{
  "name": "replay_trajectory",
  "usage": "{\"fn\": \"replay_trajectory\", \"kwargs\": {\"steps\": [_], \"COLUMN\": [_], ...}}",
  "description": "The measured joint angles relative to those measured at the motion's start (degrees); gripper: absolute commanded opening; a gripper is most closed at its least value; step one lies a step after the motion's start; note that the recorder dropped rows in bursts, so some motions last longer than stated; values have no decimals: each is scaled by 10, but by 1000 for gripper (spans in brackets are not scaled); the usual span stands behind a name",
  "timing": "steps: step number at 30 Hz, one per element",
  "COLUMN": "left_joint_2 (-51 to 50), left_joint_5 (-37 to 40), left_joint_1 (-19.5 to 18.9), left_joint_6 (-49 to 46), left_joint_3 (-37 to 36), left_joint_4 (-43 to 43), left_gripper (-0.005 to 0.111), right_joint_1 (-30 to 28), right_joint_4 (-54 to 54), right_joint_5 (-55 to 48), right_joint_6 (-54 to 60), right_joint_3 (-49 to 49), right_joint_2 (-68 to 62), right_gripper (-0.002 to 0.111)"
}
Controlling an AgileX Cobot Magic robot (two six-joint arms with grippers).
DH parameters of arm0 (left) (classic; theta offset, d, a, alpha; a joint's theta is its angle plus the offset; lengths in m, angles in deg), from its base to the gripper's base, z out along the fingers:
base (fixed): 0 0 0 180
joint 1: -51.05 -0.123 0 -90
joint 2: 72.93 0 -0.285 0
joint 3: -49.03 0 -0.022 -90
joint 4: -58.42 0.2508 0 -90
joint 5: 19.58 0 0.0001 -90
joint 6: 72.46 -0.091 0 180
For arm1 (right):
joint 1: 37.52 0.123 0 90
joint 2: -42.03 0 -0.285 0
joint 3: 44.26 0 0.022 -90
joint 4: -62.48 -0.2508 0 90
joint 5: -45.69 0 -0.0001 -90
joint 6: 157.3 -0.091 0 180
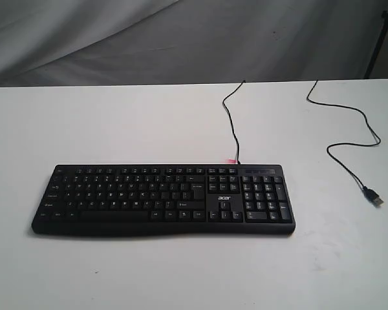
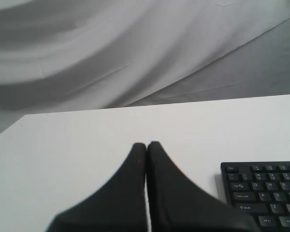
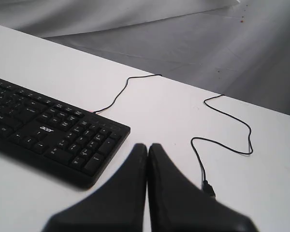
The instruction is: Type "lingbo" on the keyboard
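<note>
The keyboard (image 1: 161, 199) lies flat on the white tabletop (image 1: 116, 123), its cable (image 1: 231, 123) leaving toward twelve o'clock. The left fingers (image 2: 130, 183) and right fingers (image 3: 128, 188) are pressed together, holding nothing.

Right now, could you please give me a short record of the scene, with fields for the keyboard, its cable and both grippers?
keyboard: black, full-size, flat on the white table
cable: thin, black, leaves the table's far edge and returns
USB plug: loose on the table, unplugged
left gripper: jaws shut, empty, beside the Esc end
right gripper: jaws shut, empty, beside the number-pad end
keys pressed: none
</note>
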Motion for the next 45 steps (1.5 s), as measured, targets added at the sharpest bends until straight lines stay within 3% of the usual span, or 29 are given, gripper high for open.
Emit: {"fn": "replay_trajectory", "kwargs": {"steps": [22,30,38,45], "left_joint_2": [0,0,0,0], "left_joint_5": [0,0,0,0], "left_joint_1": [0,0,0,0], "left_joint_6": [0,0,0,0], "left_joint_3": [0,0,0,0], "left_joint_4": [0,0,0,0], "left_gripper": [1,1,1,1], "right_joint_1": [0,0,0,0], "right_joint_4": [0,-57,-62,-67], "right_joint_5": [0,-23,-118,-145], "right_joint_6": [0,0,0,0], "right_joint_3": [0,6,167,324], "right_joint_2": [0,0,-44,-200], "right_gripper": [0,0,0,0]}}
